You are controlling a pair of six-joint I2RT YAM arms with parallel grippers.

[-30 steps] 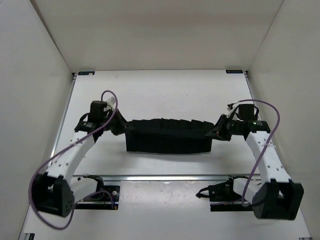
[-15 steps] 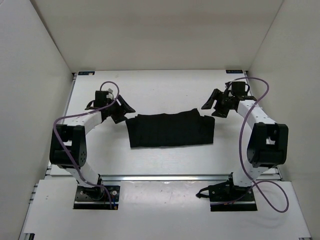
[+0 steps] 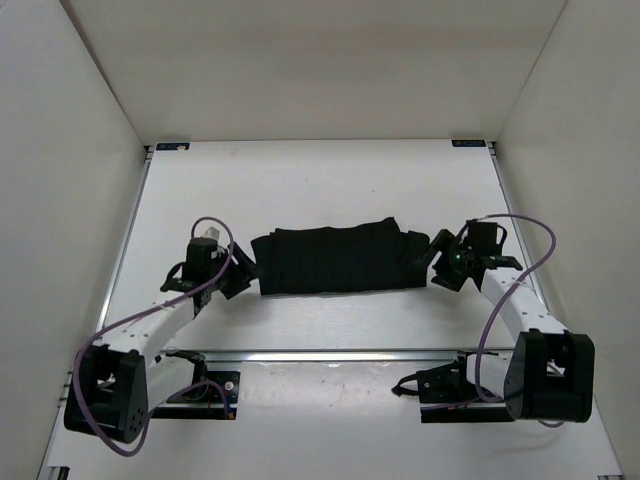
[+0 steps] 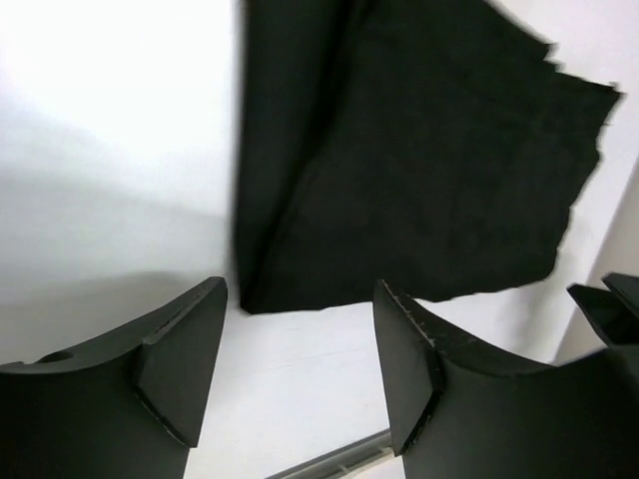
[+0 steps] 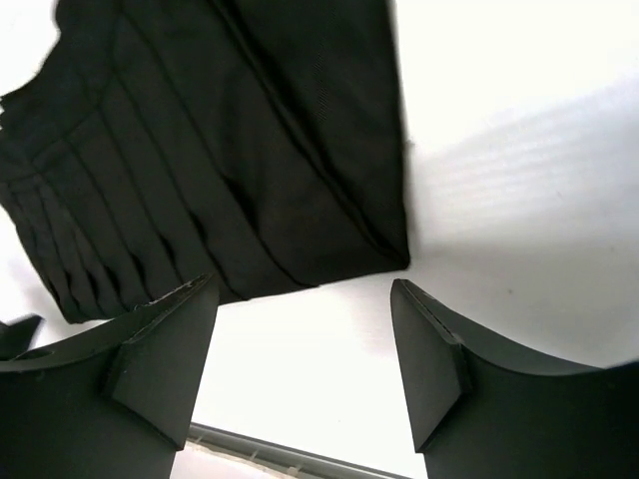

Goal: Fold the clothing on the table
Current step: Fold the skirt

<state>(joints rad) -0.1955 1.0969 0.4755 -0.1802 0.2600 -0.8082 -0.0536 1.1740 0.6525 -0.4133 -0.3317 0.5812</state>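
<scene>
A white back wall point(image 3: 310, 70) stands far beyond the jaws. A white left wall point(image 3: 60, 200) rises outward of the left gripper point(image 3: 240, 277), a white right wall point(image 3: 580, 180) outward of the right gripper point(image 3: 441, 264). They enclose a white table point(image 3: 320, 180). A silver rail point(image 3: 330, 355) crosses behind the jaws. Small black brackets point(image 3: 172, 146) mark the far corners. Bright, even light; soft shadows.

Robotics lab cell: white table point(image 3: 300, 180) boxed in by plain white walls point(image 3: 300, 60), left arm point(image 3: 155, 318) and right arm point(image 3: 515, 305) bolted at its near rail point(image 3: 330, 355).
</scene>
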